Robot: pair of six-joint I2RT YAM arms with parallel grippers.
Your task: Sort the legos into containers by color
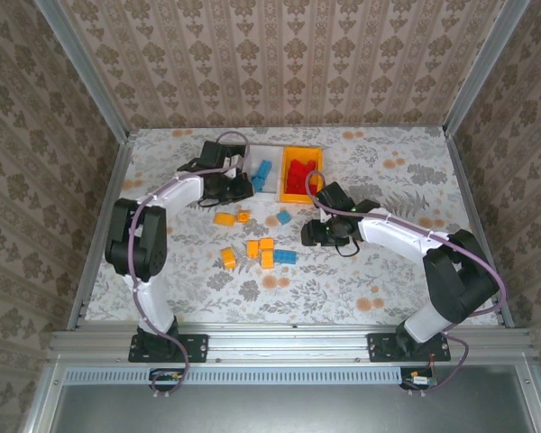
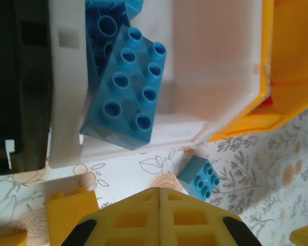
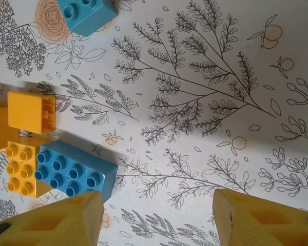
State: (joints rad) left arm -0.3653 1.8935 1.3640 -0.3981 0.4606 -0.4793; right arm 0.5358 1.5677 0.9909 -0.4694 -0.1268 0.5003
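The blue bricks (image 2: 124, 97) lie in the white bin (image 2: 66, 77) just ahead of the left hand (image 2: 159, 210), the biggest tilted against the near wall. Red bricks (image 1: 298, 173) fill the orange bin (image 1: 316, 153) next to it, so those two colours seem to have their homes. The black bin (image 2: 10, 87), on the white bin's other side, is dark and cut off, so I cannot tell what it holds.

The left hand is closed tight, fingers meeting, with nothing visible between them. A yellow brick (image 2: 69, 212) lies just beside it and a small blue brick (image 2: 199, 177) just ahead on the counter (image 2: 277, 169).

The right hand (image 3: 156, 220) stands partly open and empty over bare counter. A long blue brick (image 3: 74, 171), touching a yellow one (image 3: 20, 171), lies just off one finger, which is likely why the hand hangs there. The frame edge hides most of both fingers.
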